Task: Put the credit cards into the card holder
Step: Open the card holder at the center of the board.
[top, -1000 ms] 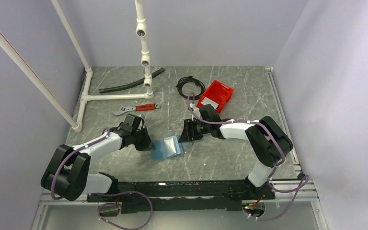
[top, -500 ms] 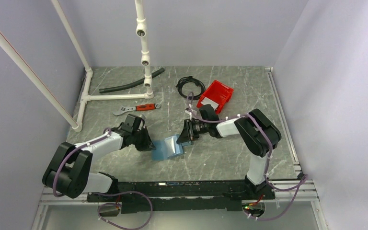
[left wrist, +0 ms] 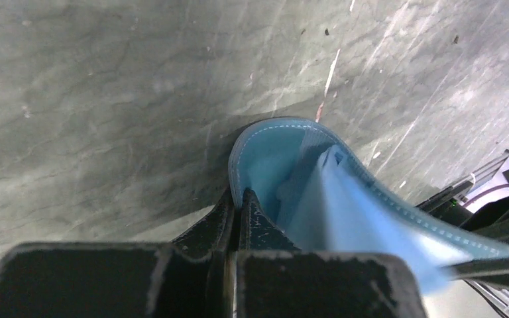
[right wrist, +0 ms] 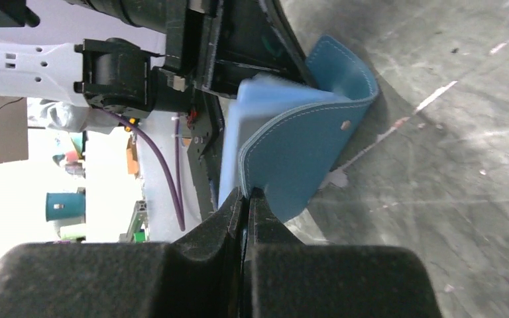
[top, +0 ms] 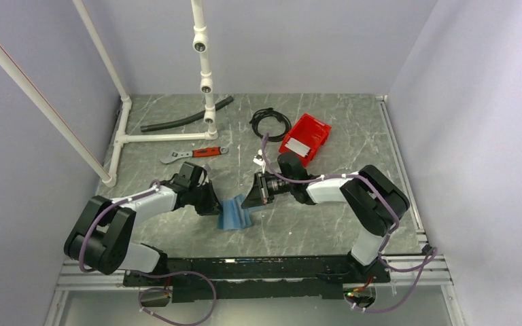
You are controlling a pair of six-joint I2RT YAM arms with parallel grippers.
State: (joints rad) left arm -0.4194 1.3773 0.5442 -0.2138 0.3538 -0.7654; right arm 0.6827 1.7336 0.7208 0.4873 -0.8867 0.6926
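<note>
card holder (top: 235, 213): we see it bowed upward between both grippers.
left gripper (top: 212, 205): pinching its left edge.
right gripper (top: 253, 201): pinching its right flap's edge.

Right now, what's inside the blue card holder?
The left hand and right hand pinch the card holder by its edges. Inside I see only pale blue lining, no card. Deep in the pocket is covered by its flaps.
</note>
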